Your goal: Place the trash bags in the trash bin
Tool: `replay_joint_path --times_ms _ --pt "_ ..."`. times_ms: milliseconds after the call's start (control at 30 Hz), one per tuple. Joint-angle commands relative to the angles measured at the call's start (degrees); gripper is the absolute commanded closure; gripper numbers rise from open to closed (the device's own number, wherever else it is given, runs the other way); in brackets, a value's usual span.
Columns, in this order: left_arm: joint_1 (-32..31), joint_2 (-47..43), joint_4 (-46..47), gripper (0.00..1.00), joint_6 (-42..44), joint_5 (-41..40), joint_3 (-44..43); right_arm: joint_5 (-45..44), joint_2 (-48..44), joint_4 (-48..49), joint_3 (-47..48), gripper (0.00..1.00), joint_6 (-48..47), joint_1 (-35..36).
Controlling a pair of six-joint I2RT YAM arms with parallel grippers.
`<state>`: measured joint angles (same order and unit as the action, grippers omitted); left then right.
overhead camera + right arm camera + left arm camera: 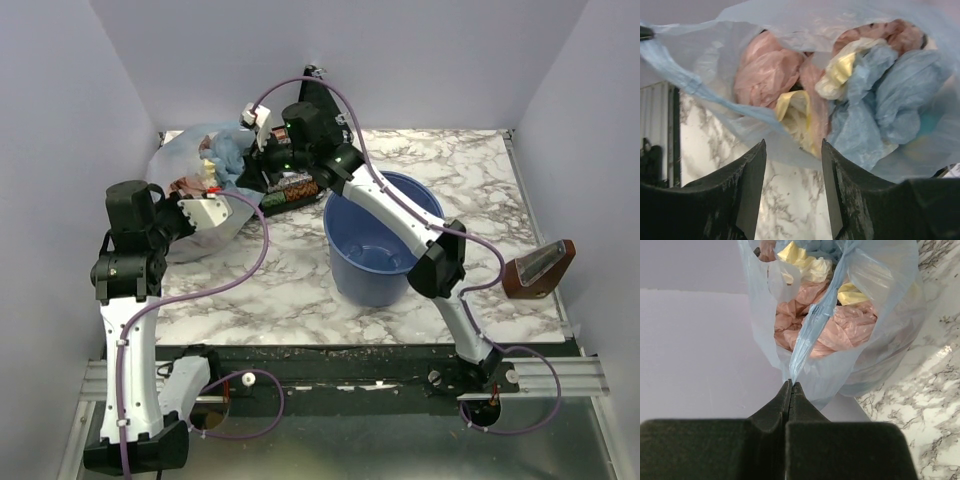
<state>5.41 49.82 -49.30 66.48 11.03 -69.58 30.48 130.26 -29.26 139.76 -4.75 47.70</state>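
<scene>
Trash bags: the light-blue film sits at the stuffed clear bag, far-left on the counter, well apart from the trash bin. Early stage, I'd say: grasp made; lift, carry and drop all left. The film is drawn into a strip, long axis running straight out from my left tool, clamped on its end. Right tool jaws apart, nothing between.
</scene>
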Motion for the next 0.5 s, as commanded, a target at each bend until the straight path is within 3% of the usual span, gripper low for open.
replay_joint_path --times_ms 0,133,300,467 --pt "0.8 -1.2 2.9 1.0 -2.6 1.8 -1.6 -7.9 1.5 12.8 -0.6 0.46 1.1 1.6" --pt "0.8 -0.3 1.4 1.0 -7.7 2.5 -3.6 -13.8 5.7 18.9 2.2 0.51 7.5 1.6" --pt "0.9 -0.6 -1.8 1.0 -10.4 2.2 -5.3 -12.4 9.7 23.3 4.5 0.36 10.5 1.6" --pt "0.8 -0.9 -2.6 1.0 -12.0 2.1 -6.4 -7.2 10.5 22.1 4.4 0.38 9.8 2.6"
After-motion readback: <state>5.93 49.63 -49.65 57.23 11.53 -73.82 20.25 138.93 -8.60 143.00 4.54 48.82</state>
